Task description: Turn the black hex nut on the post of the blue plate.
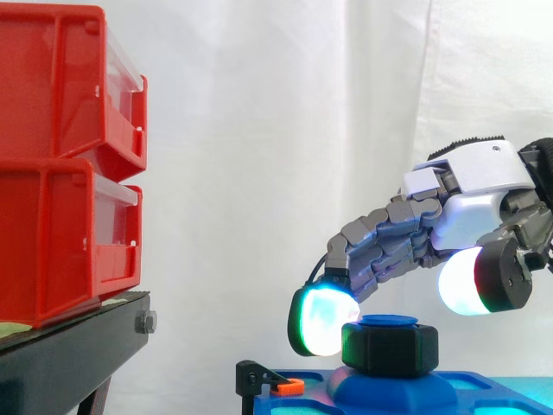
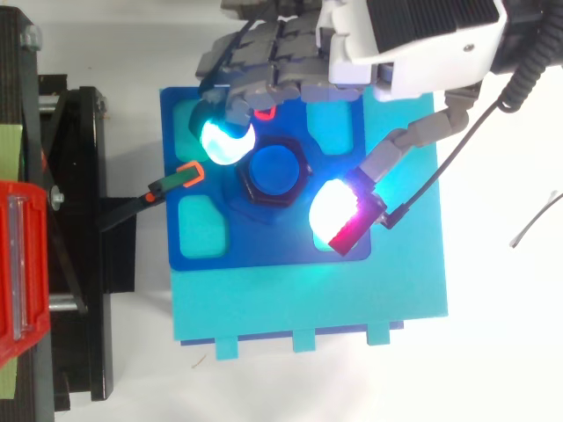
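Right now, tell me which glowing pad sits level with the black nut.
The cyan-green pad, right beside the black hex nut; the white-and-red pad hangs higher than the nut.

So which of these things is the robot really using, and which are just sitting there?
For the job:
- the hand
- the black hex nut
- the post it sits on
- the blue plate

Just sitting there:
- the red bins
- the black stand
- the small clamp with an orange tip
- the teal base under the plate
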Robot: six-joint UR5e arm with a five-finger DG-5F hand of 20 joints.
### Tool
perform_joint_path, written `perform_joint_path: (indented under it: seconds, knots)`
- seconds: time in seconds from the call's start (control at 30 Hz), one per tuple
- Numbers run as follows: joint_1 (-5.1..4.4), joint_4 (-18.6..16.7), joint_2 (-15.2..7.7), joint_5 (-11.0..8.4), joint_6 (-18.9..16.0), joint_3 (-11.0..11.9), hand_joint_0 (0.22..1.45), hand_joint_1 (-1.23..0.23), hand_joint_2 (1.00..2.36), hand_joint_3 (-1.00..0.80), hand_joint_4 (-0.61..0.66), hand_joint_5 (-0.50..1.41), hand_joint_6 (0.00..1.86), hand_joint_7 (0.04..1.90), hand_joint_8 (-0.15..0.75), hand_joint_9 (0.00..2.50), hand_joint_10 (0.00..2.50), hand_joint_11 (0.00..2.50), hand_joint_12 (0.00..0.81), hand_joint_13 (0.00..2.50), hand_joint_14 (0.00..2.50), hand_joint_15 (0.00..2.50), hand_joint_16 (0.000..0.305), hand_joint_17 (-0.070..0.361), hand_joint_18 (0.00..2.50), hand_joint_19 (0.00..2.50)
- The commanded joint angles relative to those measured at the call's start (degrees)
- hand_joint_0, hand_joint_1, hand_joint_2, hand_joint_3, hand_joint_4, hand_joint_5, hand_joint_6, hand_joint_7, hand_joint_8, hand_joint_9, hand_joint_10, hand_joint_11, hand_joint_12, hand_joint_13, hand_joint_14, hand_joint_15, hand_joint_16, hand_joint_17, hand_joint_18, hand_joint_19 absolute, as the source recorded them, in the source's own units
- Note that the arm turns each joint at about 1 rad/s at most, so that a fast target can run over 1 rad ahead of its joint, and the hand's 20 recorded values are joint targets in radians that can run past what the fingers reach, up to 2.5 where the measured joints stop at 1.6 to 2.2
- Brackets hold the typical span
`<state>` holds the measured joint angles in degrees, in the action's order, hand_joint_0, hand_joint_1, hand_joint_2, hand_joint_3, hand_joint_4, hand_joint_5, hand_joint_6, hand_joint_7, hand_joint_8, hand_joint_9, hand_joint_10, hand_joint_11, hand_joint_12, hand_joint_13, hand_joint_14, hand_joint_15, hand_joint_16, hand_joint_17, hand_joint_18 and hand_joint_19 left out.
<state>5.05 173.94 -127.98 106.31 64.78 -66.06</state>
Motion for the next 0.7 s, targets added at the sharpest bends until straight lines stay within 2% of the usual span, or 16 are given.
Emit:
perform_joint_path:
  seconds: [0.0, 0.17, 0.33, 0.37, 0.5, 0.63, 0.67]
  knots:
    - [0.14, 0.0, -0.07, 0.21, -0.09, 0.06, 0.45, -0.55, 1.0, -0.5, 0.28, -0.18, 0.5, 0.9, 0.325, 0.33, 0.0, 0.0, 0.388, 0.32, 0.0, 0.0, 0.048, 0.108, 0.09, 0.12]
    - [0.14, 0.0, 0.02, 0.21, -0.62, 0.67, 0.45, -0.55, 1.0, -0.5, 0.28, -0.18, 0.5, 0.9, 0.325, 0.33, 0.0, 0.0, 0.388, 0.32, 0.0, 0.0, 0.048, 0.108, 0.09, 0.12]
    - [-0.39, 0.26, 0.02, -0.05, -0.97, 1.99, 0.45, -0.55, 1.0, -0.5, 0.28, -0.18, 0.5, 0.9, 0.326, 0.33, 0.0, 0.0, 0.389, 0.32, 0.0, 0.0, 0.048, 0.108, 0.1, 0.12]
    - [-0.66, 0.7, -0.07, -0.23, -0.97, 3.31, 0.45, -0.55, 1.0, -0.5, 0.28, -0.18, 0.5, 0.9, 0.326, 0.33, 0.0, 0.0, 0.389, 0.32, 0.0, 0.0, 0.048, 0.108, 0.1, 0.12]
    - [-0.92, 1.05, 0.02, -0.32, -0.97, 3.75, 0.45, -0.55, 1.0, -0.5, 0.28, -0.18, 0.5, 0.9, 0.326, 0.33, 0.0, 0.0, 0.388, 0.33, 0.0, 0.0, 0.048, 0.108, 0.1, 0.12]
    - [-1.53, 0.7, 0.02, -1.99, -0.79, 3.75, 0.45, -0.55, 1.0, -0.5, 0.28, -0.18, 0.5, 0.9, 0.326, 0.33, 0.0, 0.0, 0.388, 0.33, 0.0, 0.0, 0.048, 0.108, 0.09, 0.12]
    - [-1.89, 0.7, -0.07, -2.95, -0.79, 3.75, 0.45, -0.55, 1.0, -0.5, 0.28, -0.18, 0.5, 0.9, 0.326, 0.33, 0.0, 0.0, 0.387, 0.33, 0.0, 0.0, 0.048, 0.108, 0.1, 0.13]
